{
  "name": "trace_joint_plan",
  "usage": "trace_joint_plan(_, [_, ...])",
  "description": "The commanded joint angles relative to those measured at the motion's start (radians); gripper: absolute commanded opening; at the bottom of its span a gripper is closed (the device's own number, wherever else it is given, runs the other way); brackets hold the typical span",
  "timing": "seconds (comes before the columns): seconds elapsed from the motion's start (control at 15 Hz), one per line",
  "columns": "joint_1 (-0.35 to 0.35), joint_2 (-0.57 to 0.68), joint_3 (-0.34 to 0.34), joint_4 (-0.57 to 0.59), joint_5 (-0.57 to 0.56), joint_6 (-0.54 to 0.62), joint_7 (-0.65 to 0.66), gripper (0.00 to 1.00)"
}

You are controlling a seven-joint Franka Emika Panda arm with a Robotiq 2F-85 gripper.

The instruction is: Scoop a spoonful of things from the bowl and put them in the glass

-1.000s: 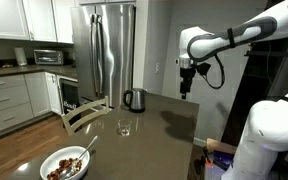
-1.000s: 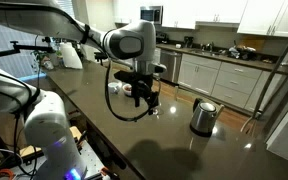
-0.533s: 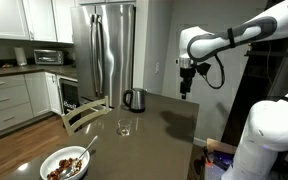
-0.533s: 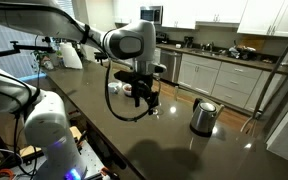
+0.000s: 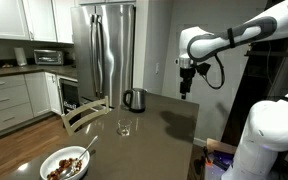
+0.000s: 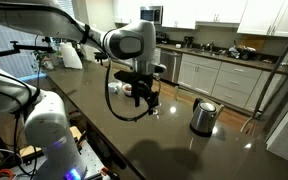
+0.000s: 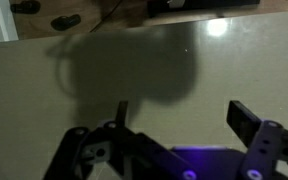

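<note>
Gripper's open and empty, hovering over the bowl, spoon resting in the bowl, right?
Not over the bowl: in an exterior view the gripper hovers open and empty over bare table, away from the bowl. The spoon does rest in it.
</note>
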State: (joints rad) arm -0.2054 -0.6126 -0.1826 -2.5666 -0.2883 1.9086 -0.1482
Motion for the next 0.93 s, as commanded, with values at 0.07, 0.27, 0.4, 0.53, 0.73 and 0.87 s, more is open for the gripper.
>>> trace_joint_plan(0.07, [0.046,0.053,-0.018,0.008,0.053,0.078,-0.025,1.00])
trace_joint_plan(0.27, [0.101,0.131,-0.026,0.024,0.134,0.190,-0.044,1.00])
trace_joint_plan(0.4, [0.145,0.191,-0.039,0.037,0.221,0.279,-0.081,1.00])
trace_joint_plan(0.53, [0.202,0.267,-0.059,0.060,0.343,0.359,-0.153,1.00])
trace_joint_plan(0.73, [0.284,0.386,-0.083,0.125,0.553,0.412,-0.319,1.00])
trace_joint_plan(0.87, [0.312,0.456,-0.083,0.186,0.695,0.387,-0.434,1.00])
